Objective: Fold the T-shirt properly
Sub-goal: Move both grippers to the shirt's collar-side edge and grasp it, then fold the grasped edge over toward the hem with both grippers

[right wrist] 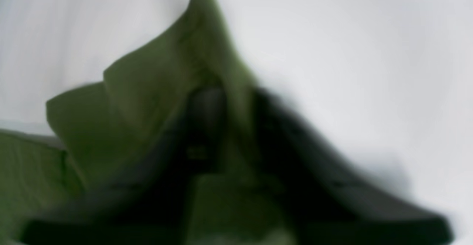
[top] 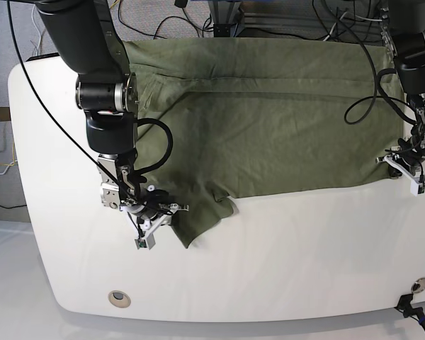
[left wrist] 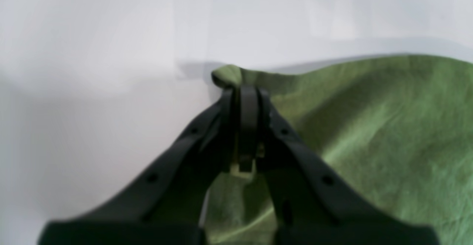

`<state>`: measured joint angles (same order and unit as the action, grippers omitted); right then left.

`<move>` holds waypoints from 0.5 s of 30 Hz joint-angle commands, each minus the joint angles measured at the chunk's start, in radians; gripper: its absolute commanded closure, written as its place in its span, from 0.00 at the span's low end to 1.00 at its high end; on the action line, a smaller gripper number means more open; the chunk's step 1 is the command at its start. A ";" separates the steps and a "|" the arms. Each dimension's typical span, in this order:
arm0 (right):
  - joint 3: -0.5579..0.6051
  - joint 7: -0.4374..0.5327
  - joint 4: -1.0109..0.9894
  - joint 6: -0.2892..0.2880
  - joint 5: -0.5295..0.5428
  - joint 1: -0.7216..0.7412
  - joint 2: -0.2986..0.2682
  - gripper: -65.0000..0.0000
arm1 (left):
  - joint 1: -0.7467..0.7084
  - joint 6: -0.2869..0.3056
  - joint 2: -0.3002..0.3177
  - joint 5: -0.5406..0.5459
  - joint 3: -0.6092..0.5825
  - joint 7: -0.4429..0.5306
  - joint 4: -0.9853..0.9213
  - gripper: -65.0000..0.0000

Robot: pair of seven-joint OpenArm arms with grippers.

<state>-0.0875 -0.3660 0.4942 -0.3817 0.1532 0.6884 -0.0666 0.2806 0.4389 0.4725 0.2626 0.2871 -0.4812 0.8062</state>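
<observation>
both sets of fingers are on cloth: left gripper [left wrist: 247,89] is clenched on a corner of the t-shirt [top: 269,134], and right gripper [right wrist: 225,101] has cloth running up between its fingers, though the blur keeps me from telling whether that side is fully clamped.

the t-shirt lies spread across the far half of the white table [top: 304,269], its near edge running between my two hands, with a loose flap hanging toward the front by my right hand. my worry is the right side: if those fingers have only a thin pinch, the cloth may slip out as i lift, and the fold would land crooked. pulling my hands unevenly could also drag the whole shirt and bunch it.
</observation>
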 commanded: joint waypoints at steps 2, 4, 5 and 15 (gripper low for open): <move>-0.001 0.012 0.008 -0.007 0.001 0.032 -0.003 1.00 | 0.006 -0.001 0.013 -0.023 -0.001 -0.044 0.003 1.00; -0.001 0.008 0.011 -0.007 0.001 0.032 -0.003 1.00 | 0.006 -0.001 0.013 -0.023 -0.001 -0.024 0.005 1.00; -0.001 0.006 0.013 -0.007 0.001 0.032 -0.003 1.00 | 0.006 -0.001 0.012 -0.023 -0.001 0.003 0.005 1.00; -0.001 -0.184 0.291 -0.007 0.007 -0.052 0.006 1.00 | -0.017 -0.001 0.010 -0.021 0.004 0.172 0.005 1.00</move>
<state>-0.0868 -0.5510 0.7399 -0.3851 0.1520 0.6147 -0.0605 0.2489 0.4389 0.4664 0.2432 0.2863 -0.3359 0.8032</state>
